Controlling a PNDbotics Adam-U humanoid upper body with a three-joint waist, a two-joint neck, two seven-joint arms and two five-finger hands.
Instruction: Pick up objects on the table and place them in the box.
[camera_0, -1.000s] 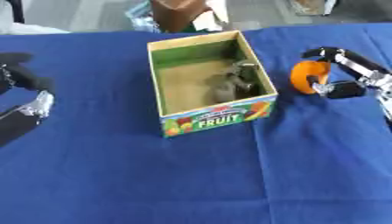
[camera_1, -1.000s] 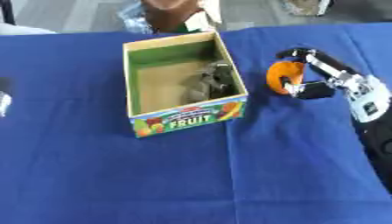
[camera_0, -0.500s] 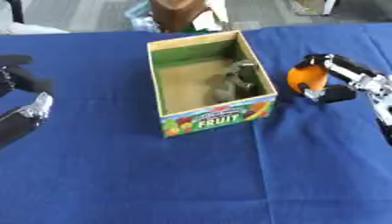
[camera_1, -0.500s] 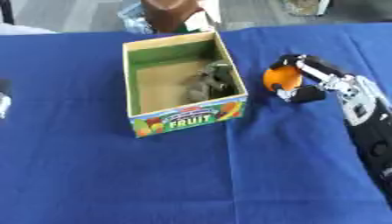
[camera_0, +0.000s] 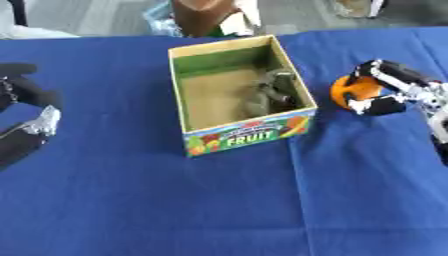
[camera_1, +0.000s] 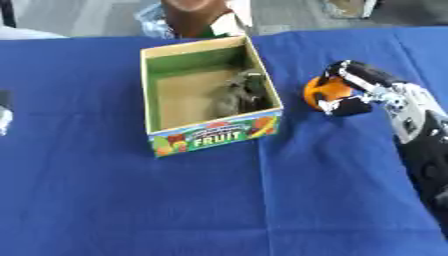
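While the right hand (camera_1: 350, 95) curls its black and silver fingers and thumb around a round orange fruit-like object (camera_1: 320, 92), that object sits just right of the open cardboard box (camera_0: 240, 95), near the box's right wall and not inside it. Orange thing: smooth, bright, ball-shaped, partly hidden by the fingers (camera_0: 385, 75) wrapped over its top and the thumb under its right side; cannot tell if it touches the blue tablecloth (camera_0: 219, 200). Box: yellowish cardboard walls, green inner lining on the far wall, tan floor, colourful front panel with fruit pictures and the word FRUIT. Inside, against the right wall, lies a dark grey-green lumpy item (camera_0: 271, 92), shape unclear. Box stands upright, slightly rotated on the cloth. Right forearm, black, comes in from the right edge. Left hand (camera_0: 26, 107) shows at the left edge in the left eye view, black with a silver part, well apart from the box; its fingers are spread apart with an open gap between them.
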